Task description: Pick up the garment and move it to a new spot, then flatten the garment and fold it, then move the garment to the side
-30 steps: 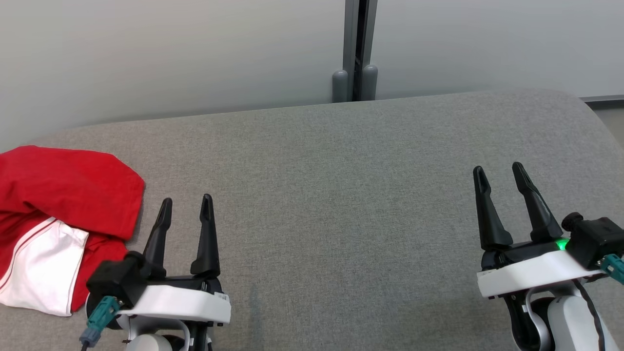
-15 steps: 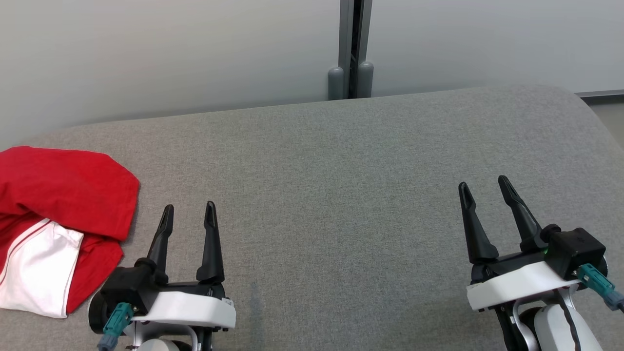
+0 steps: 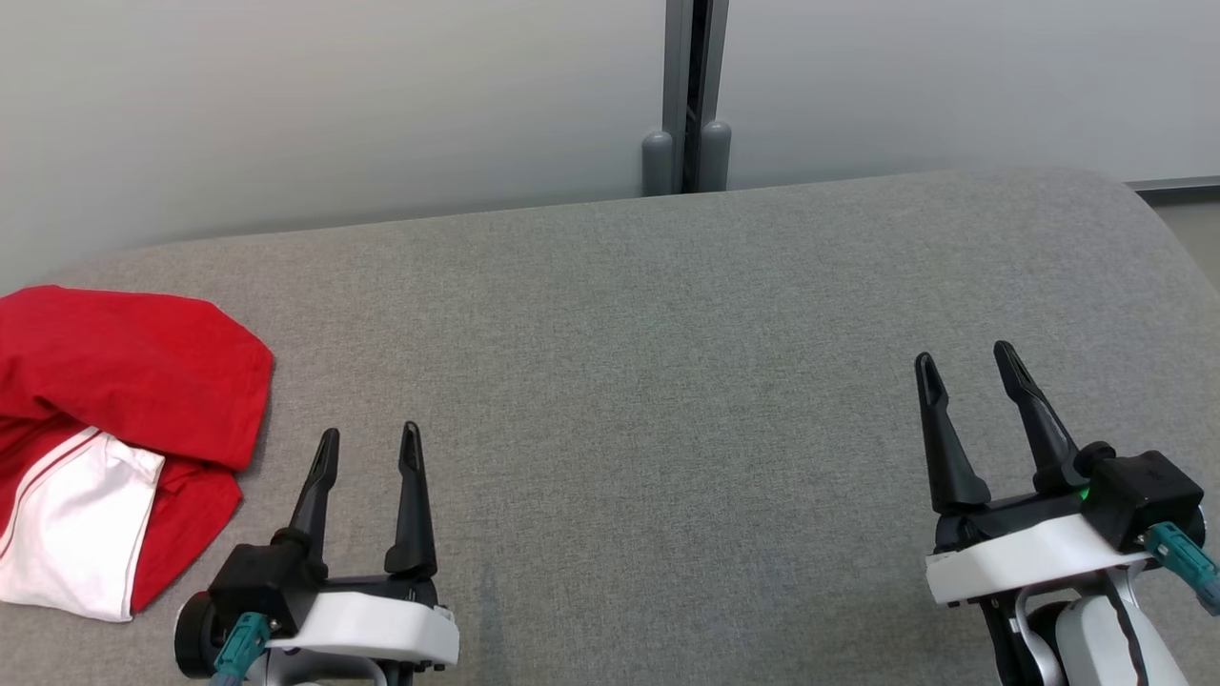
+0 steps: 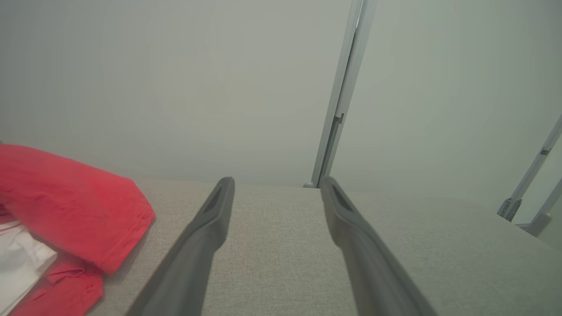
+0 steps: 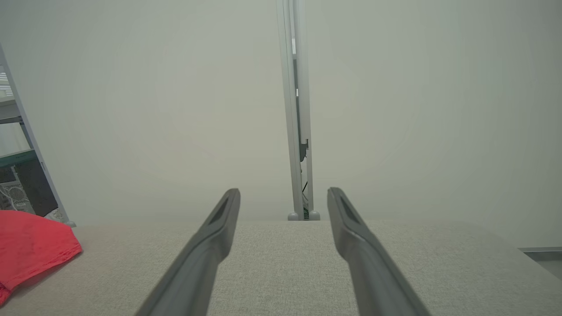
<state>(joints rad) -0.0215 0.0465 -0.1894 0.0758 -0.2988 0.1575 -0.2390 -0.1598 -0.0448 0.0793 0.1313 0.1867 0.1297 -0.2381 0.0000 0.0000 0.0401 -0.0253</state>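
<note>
A folded red garment (image 3: 124,381) with a white panel lies at the far left of the grey padded surface (image 3: 667,381). The garment (image 4: 66,197) also sits at the left of the left wrist view, and its red edge (image 5: 30,250) at the left of the right wrist view. My left gripper (image 3: 369,441) is open at the lower left, just right of the garment and apart from it, nothing between its fingers. My right gripper (image 3: 965,361) is open at the lower right, far from the garment, and holds nothing.
A pale wall runs behind the surface, with a grey vertical post (image 3: 688,95) at the middle back. The surface rounds off at its right end (image 3: 1163,238). A shelf with dark equipment (image 5: 17,180) stands beyond the garment in the right wrist view.
Both grippers have drawn back toward the bottom edge of the head view, the left one further. The garment has stayed where it was. Both grippers remain open.
</note>
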